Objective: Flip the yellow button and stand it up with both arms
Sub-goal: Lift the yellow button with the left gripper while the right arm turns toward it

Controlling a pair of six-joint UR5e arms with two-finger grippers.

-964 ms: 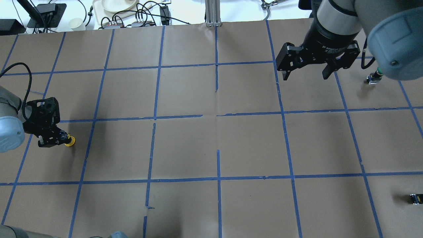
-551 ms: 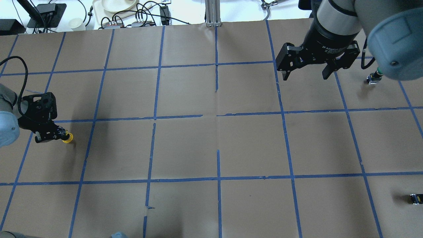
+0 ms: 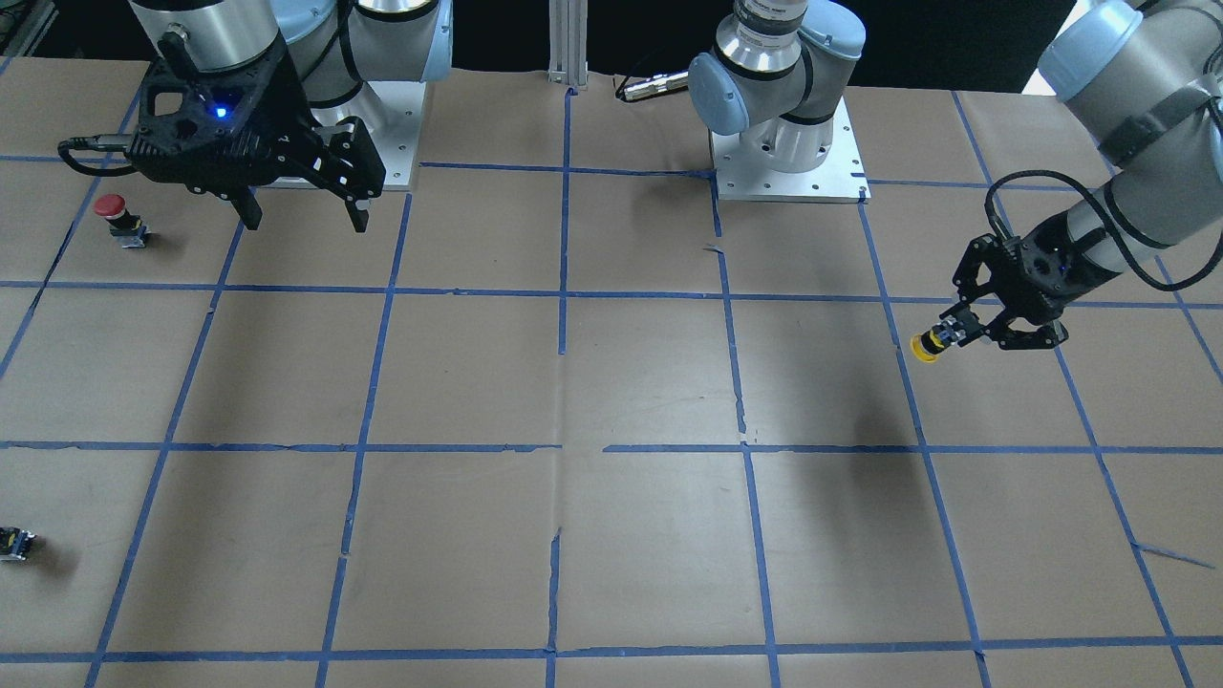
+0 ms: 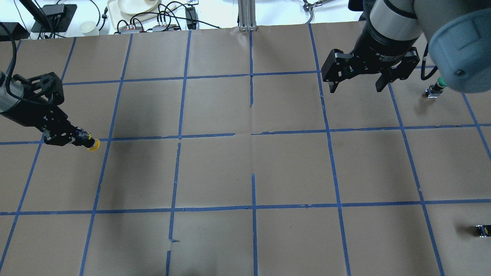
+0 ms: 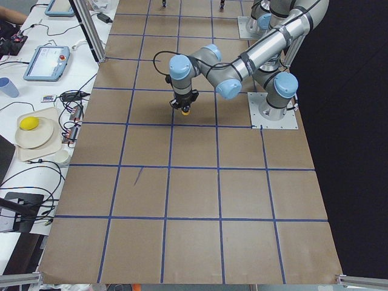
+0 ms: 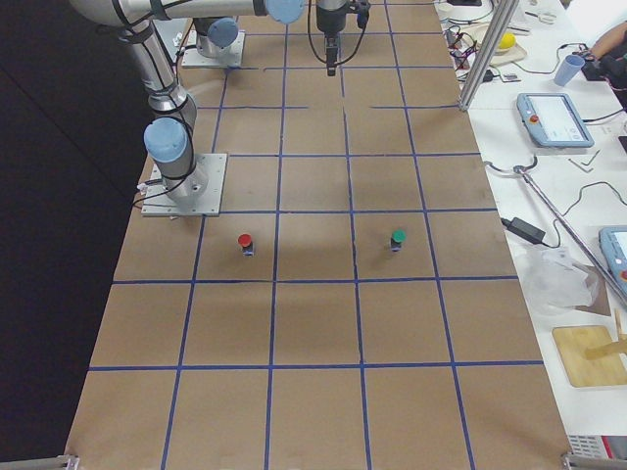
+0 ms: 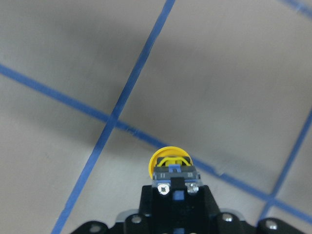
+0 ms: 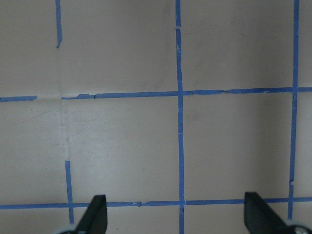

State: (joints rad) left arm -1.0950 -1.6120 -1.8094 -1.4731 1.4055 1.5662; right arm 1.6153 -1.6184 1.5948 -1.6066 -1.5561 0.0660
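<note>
The yellow button (image 4: 92,145) has a round yellow cap on a black and grey body. My left gripper (image 4: 78,138) is shut on the body and holds it above the table at the left, cap pointing away from the gripper. It also shows in the front view (image 3: 927,346), in the left wrist view (image 7: 170,163) and small in the exterior left view (image 5: 186,110). My right gripper (image 4: 355,87) is open and empty, high over the far right of the table; its fingertips (image 8: 95,214) frame bare paper in the right wrist view.
A green-capped button stands near my right gripper. A red-capped button stands at the near right edge. The brown paper table (image 4: 253,168) carries a blue tape grid. Clutter lines the far edge.
My left gripper has lifted with the yellow button and swung it forward and toward the table's middle, tilting so the cap points outward. My right gripper has barely moved.
</note>
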